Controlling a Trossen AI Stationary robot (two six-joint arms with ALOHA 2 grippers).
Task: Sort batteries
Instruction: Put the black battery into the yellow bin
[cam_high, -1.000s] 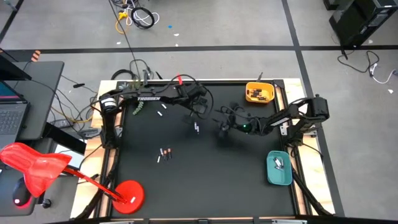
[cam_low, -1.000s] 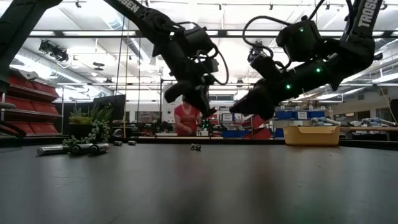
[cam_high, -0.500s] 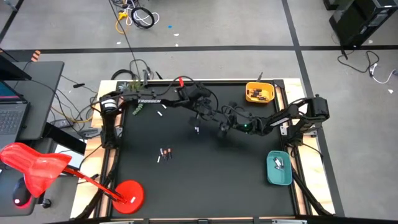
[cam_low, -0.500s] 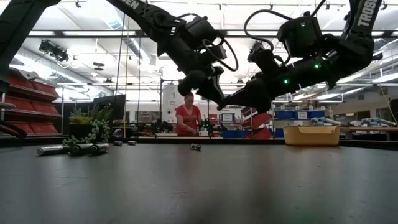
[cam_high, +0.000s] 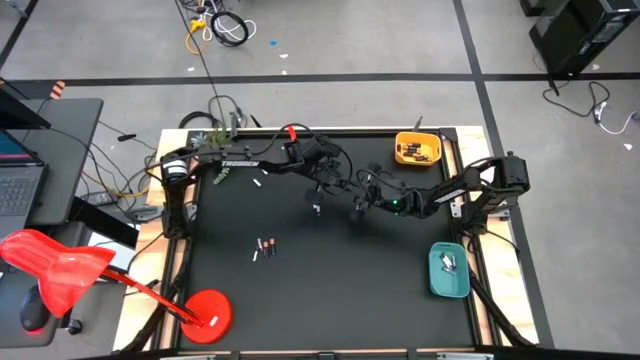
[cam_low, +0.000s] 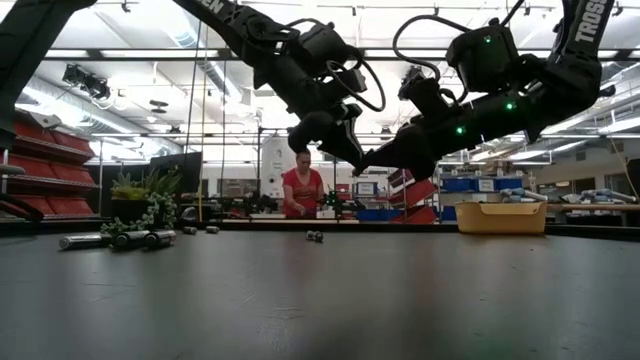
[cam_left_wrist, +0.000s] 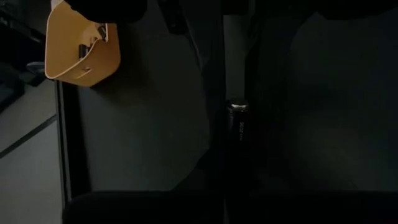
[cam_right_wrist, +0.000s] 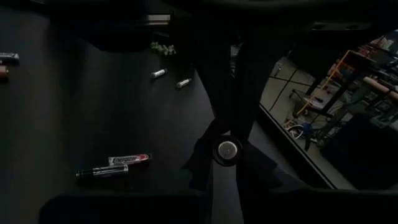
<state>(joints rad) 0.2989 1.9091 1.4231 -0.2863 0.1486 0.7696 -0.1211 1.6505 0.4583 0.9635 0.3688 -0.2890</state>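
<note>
Closing right tool (cam_high: 357, 208) on battery (cam_right_wrist: 227, 150)

We read "Energizer" on a battery (cam_right_wrist: 129, 160) lying on the bench (cam_right_wrist: 74, 112), and "TROSSEN" along the left arm (cam_high: 240, 161); "TROS" is legible on the right arm.

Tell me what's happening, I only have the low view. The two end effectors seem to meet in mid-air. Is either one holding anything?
Observer: Yes. The left wrist view shows the left end effector shut on a dark battery.
Operator: And where is the right one over the table?
Observer: In the high view the right end effector sits tip to tip with the left one, above the middle of the table.
Operator: Do the trays hold anything?
Observer: Yes. From above, the yellow tray and the teal tray each hold some batteries.
</note>
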